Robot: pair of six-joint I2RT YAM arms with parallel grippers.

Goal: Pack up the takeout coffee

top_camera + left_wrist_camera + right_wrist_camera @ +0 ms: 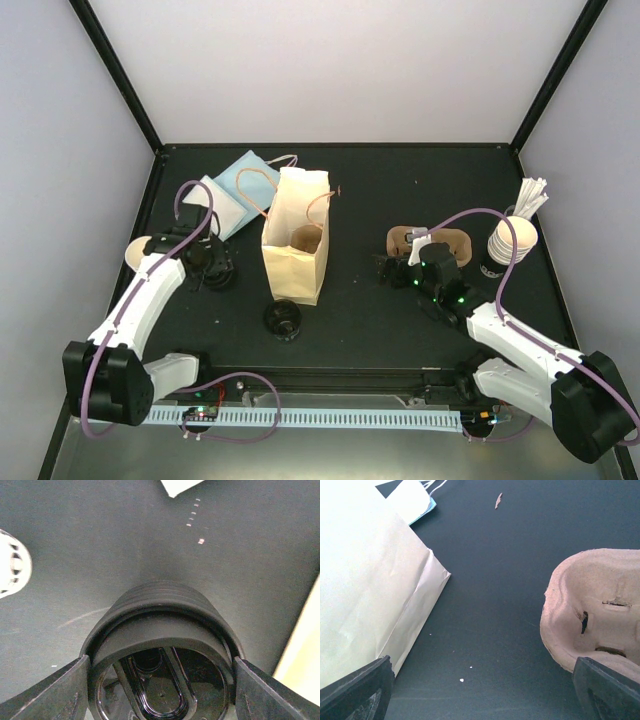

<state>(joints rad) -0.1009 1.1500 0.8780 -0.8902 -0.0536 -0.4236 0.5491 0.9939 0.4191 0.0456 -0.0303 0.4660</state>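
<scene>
The takeout coffee cup (136,252), small, cream-beige and round, stands at the table's left edge, partly behind my left arm. My left gripper (212,268) is just right of it. In the left wrist view this gripper (161,680) is shut on the top black lid (160,675) of a ribbed stack of lids (160,602), one finger on each side of the rim. My right gripper (393,270) is open and empty over bare table (482,690), between the standing paper bag (295,245) and the brown pulp carrier (430,240). A brownish round shape shows inside the bag; I cannot tell what it is.
A loose black lid (283,320) lies in front of the bag. A nested cup stack with white sticks (512,240) stands at the right. Flat blue and white bags (235,190) lie at the back left. A pale round thing (12,570) shows at the left wrist view's left edge.
</scene>
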